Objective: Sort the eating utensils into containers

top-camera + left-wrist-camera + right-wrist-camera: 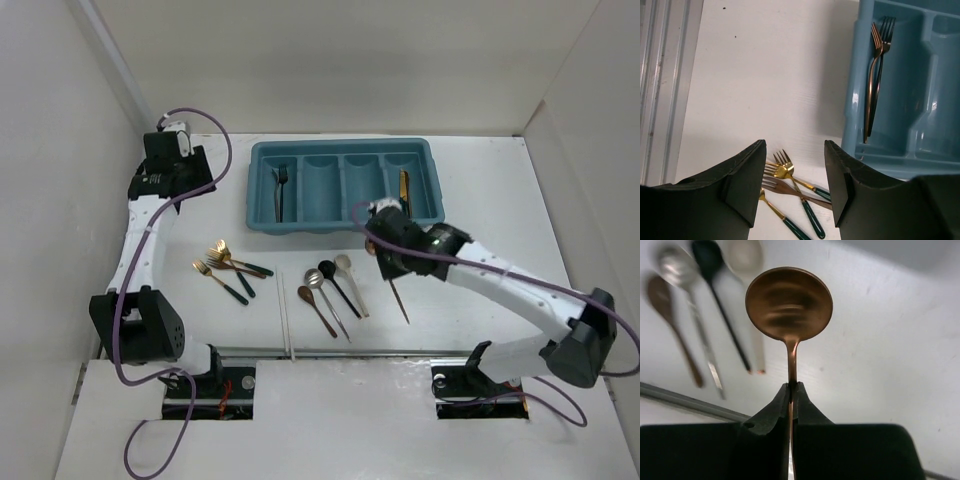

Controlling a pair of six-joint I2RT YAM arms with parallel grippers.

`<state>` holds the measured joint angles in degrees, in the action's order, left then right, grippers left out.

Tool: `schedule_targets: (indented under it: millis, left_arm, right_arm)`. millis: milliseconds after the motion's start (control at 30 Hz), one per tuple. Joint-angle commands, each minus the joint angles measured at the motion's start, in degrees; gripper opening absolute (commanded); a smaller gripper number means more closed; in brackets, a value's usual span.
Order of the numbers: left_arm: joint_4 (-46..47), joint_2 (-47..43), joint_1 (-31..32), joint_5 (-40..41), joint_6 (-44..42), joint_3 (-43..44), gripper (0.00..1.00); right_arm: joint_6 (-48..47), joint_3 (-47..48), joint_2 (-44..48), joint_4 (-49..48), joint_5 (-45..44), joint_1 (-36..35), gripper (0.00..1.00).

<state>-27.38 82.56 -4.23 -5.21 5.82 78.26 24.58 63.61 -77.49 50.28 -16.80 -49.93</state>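
- Pinched tight, the right gripper (791, 389) has a copper spoon (789, 304) by its thin stem. The bowl is round and glossy, seemingly just before the teal tray (256, 190).
- The left gripper (794, 145) is partly open, empty.

Forks (236, 275) left of spoons (326, 268), tray (300, 225) behind

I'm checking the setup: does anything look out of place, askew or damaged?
Nothing looks spilled or damaged. Only the loose forks on the table stand out: they lie crossed over one another in a heap, unlike the spoons laid side by side.
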Motion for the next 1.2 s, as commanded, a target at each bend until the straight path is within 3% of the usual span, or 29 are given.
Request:
schedule_targets:
  millis: [0, 200, 333, 500, 733, 933, 1000, 1067, 1167]
  left_arm:
    - [1.3, 0.2, -1.3, -0.8, 0.0, 2.8, 0.47]
    - [1.3, 3.0, -1.8, -0.8, 0.0, 4.5, 0.47]
    - [0.7, 4.9, -3.5, -1.9, 0.5, 5.8, 0.47]
    - [0.7, 5.6, -5.3, -1.9, 0.5, 6.4, 0.47]
    - [1.3, 5.6, -6.4, -1.9, 0.0, 3.8, 0.47]
    - [1.3, 5.1, -6.9, -1.9, 0.0, 2.4, 0.47]
    - [1.3, 5.1, -6.9, -1.9, 0.0, 2.4, 0.47]
    - [1.3, 5.1, -6.9, -1.9, 0.0, 2.4, 0.47]
    - [1.3, 5.1, -6.9, -2.5, 0.0, 2.4, 0.47]
  right_arm:
    - [-3.9, 13.9, 4.3, 2.8, -5.3, 2.5, 0.00]
    - [-16.7, 28.2, -3.7, -7.7, -2.8, 16.2, 0.00]
    - [-18.2, 38.0, -15.5, -19.0, -0.4, 19.9, 0.00]
    - [-16.3, 40.4, -24.9, -31.9, 2.1, 21.3, 0.00]
    - [-13.6, 44.7, -38.6, -32.4, 3.7, 23.2, 0.00]
    - [-10.8, 42.1, -42.3, -31.1, 4.4, 23.7, 0.00]
    - [-10.8, 42.1, -43.1, -29.9, 6.9, 23.7, 0.33]
    - [-10.8, 42.7, -43.1, -28.3, 7.7, 23.7, 0.55]
    - [-13.5, 42.7, -40.1, -27.3, 6.6, 22.3, 0.61]
